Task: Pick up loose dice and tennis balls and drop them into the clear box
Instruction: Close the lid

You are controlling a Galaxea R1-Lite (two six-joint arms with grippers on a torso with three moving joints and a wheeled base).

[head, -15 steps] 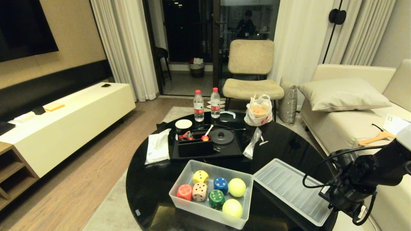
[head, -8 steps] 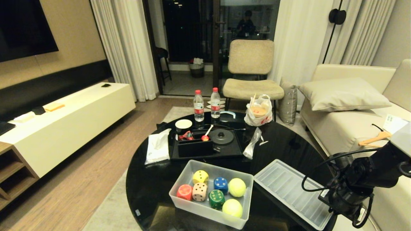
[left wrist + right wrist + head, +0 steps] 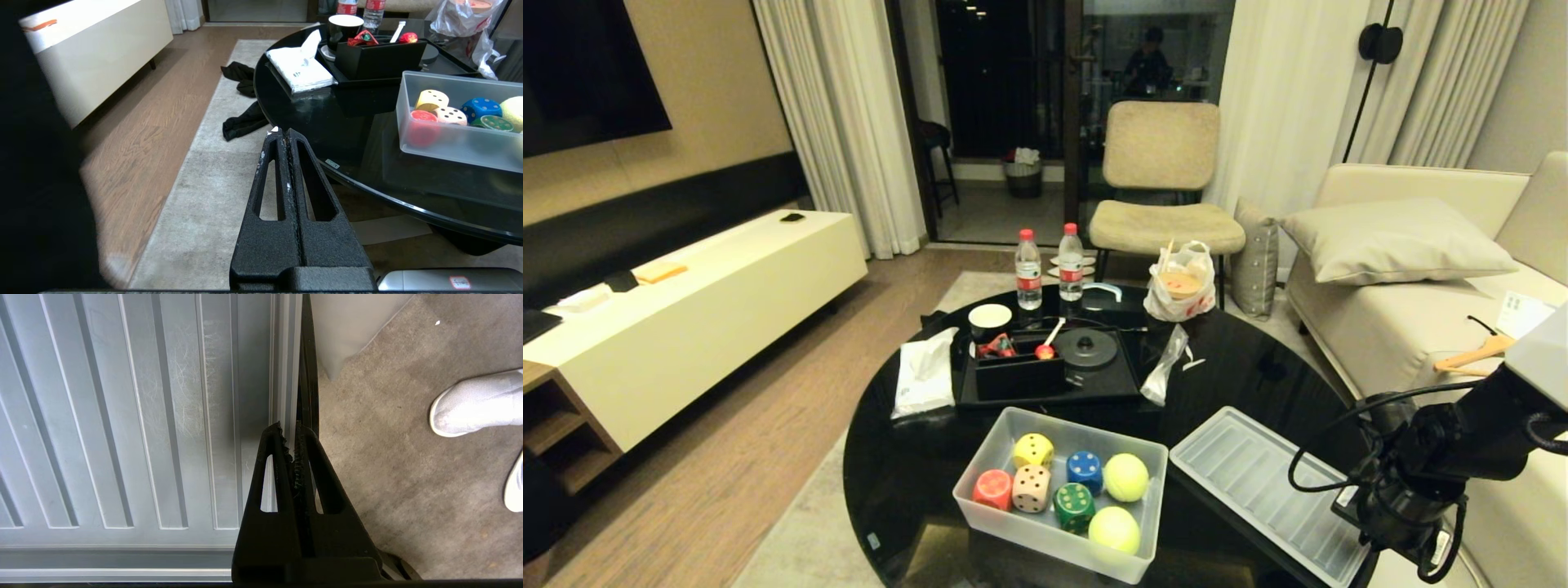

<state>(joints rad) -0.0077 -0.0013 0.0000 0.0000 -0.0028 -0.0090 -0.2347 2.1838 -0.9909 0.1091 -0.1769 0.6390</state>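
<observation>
Clear box (image 3: 980, 465) is sitting on the black round tabletop (image 3: 890, 457), near its front edge. All the dice are lying inside it: yellow die (image 3: 1033, 450), red die (image 3: 993, 489), tan die (image 3: 1031, 487), blue die (image 3: 1085, 470), green die (image 3: 1074, 505). Both tennis balls are lying in the same box, on its right side: one ball (image 3: 1125, 477) just beside the blue die, the other ball (image 3: 1114, 529) in front of it, beside the green die.

Ribbed lid (image 3: 1258, 482) is lying flat on the tabletop just to the right of the box, overhanging the tabletop's edge slightly.

Right tool (image 3: 291, 430) is hanging at the lid's far right edge, fingers pressed together; in the right wrist view its tips are sitting over the lid's rim, with a thin dark strip of tabletop edge alongside. Whether it is pinching the rim cannot be told. The box and its contents are lying well to the left of this tool, with the lid between them.

Left tool (image 3: 283, 131) is closed and empty, hanging off the tabletop's left side above the rug (image 3: 204, 196); the box is lying to its right, well apart.

A person's white shoes (image 3: 478, 402) are showing on the floor by the right tool.
</observation>
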